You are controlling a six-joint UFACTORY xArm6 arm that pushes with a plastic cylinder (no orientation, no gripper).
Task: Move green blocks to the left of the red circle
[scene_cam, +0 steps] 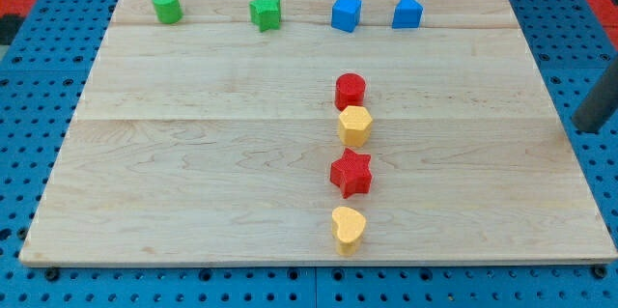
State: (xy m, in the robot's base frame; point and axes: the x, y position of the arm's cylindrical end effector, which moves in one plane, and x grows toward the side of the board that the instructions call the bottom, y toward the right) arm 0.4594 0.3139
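A green cylinder [167, 6] stands at the top left of the wooden board [193, 163]. A green star [266, 12] stands to its right along the top edge. The red circle [350, 89] sits right of the board's middle, well below and to the right of both green blocks. My tip [587, 130] is at the view's right edge, just off the board's right side, far from every block and touching none.
A blue cube [346, 13] and a second blue block [407, 12] stand on the top edge right of the green star. Below the red circle a yellow hexagon [355, 126] touches it, then a red star [351, 174] and a yellow heart [348, 229].
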